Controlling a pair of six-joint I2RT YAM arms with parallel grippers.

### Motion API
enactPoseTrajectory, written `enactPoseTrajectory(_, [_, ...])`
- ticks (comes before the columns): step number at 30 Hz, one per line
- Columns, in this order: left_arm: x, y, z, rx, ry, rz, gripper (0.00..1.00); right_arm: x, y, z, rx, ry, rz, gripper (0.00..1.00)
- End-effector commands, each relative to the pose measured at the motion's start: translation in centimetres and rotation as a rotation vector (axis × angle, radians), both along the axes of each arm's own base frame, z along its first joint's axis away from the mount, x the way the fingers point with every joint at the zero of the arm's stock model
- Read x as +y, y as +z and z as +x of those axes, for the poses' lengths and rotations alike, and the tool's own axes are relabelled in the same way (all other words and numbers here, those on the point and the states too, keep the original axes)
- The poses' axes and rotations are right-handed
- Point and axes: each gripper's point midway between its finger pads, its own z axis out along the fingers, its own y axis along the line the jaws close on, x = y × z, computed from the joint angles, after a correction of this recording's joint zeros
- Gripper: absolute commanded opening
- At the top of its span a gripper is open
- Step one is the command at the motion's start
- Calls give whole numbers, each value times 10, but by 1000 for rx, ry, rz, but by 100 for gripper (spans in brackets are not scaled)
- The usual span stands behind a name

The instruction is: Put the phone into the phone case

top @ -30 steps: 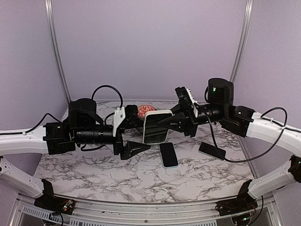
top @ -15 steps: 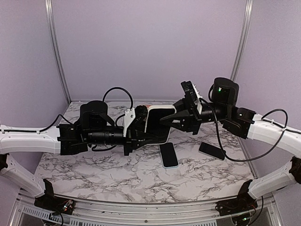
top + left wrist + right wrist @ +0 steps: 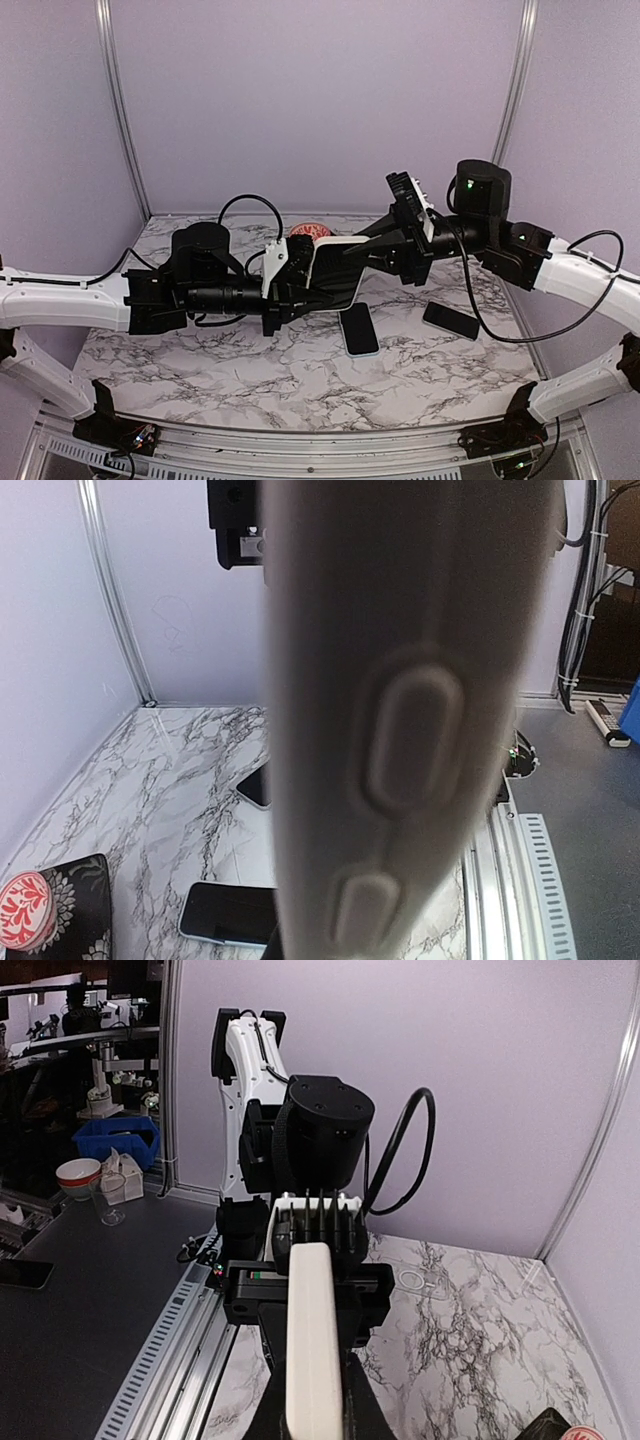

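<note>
- The phone case (image 3: pixel 338 270), white with a dark inner face, hung in the air above the marble table (image 3: pixel 200 360), held between the two arms near the middle of the scene.
- The left gripper (image 3: pixel 305 278) was closed on the case's left edge. In the left wrist view its fingers could not be seen, because the case's side with its raised button shapes (image 3: pixel 410 730) filled most of the frame.
- The right gripper (image 3: pixel 365 255) was closed narrowly on the case's right side. In the right wrist view the case (image 3: pixel 312 1340) stood edge-on as a thin white strip, with the left arm's wrist straight behind it.
- The light-edged phone (image 3: pixel 358 328) lay flat on the table, screen up, below the case and slightly to its right, touching neither gripper.
- A dark phone (image 3: pixel 451 320) lay flat further to the right, apart from the first one and under the right arm's cable.
- A red patterned round thing (image 3: pixel 312 231) sat at the back of the table behind the case. In the left wrist view it rested on a dark patterned cloth (image 3: pixel 70 920).
</note>
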Motion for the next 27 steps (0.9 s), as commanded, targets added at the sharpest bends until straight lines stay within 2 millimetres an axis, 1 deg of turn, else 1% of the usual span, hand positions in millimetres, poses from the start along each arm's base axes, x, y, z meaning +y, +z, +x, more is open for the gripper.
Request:
enactPoseTrajectory(1, [5, 42, -3, -22, 3, -131, 0, -5, 17, -4, -71, 10, 23, 0])
enactPoseTrajectory(4, [6, 43, -3, -21, 5, -134, 0, -5, 17, -4, -67, 13, 25, 0])
enactPoseTrajectory(5, [6, 44, -3, -20, 4, -137, 0, -4, 17, -1, -57, 0, 21, 2])
enactPoseTrajectory(7, [7, 49, -3, -21, 5, -148, 0, -1, 16, 5, -40, -26, 13, 51])
enactPoseTrajectory(8, [9, 53, -4, -22, 7, -157, 0, -1, 13, 8, -31, -43, 8, 67])
enactPoseTrajectory(9, [11, 59, -5, -26, 8, -170, 0, 0, 9, 11, -22, -56, 6, 76])
enactPoseTrajectory(11, [14, 69, -8, -31, -3, -191, 0, 0, 4, 10, 0, -54, 30, 78])
enactPoseTrajectory(13, [15, 73, -12, -39, -23, -202, 0, 1, -3, 5, 34, -21, 50, 73])
enactPoseTrajectory(15, [15, 73, -13, -35, -29, -204, 0, 2, -5, 3, 64, 4, 72, 63])
enactPoseTrajectory(17, [13, 71, -14, -22, -38, -200, 0, 4, -5, 2, 88, 22, 86, 46])
enactPoseTrajectory(18, [11, 68, -14, -13, -45, -196, 0, 5, -5, 1, 92, 31, 90, 33])
enactPoseTrajectory(19, [9, 67, -15, -7, -51, -194, 0, 6, -6, 1, 97, 41, 89, 26])
enactPoseTrajectory(20, [8, 66, -15, -1, -55, -192, 0, 7, -4, 1, 96, 47, 93, 17])
enactPoseTrajectory(21, [7, 66, -15, 1, -57, -191, 0, 8, -4, 1, 98, 55, 92, 4])
enactPoseTrajectory(22, [6, 64, -14, 5, -56, -188, 0, 9, -4, 1, 98, 58, 92, 0])
enactPoseTrajectory(24, [7, 64, -12, 9, -40, -188, 0, 9, -2, 3, 101, 51, 90, 0])
enactPoseTrajectory(25, [8, 64, -8, 13, -19, -190, 5, 10, -2, 8, 109, 22, 85, 0])
enactPoseTrajectory(26, [11, 63, 3, 14, 47, -191, 32, 10, -4, 19, 125, -34, 69, 0])
enactPoseTrajectory(27, [15, 63, 17, 18, 133, -193, 67, 9, -7, 33, 146, -99, 50, 0])
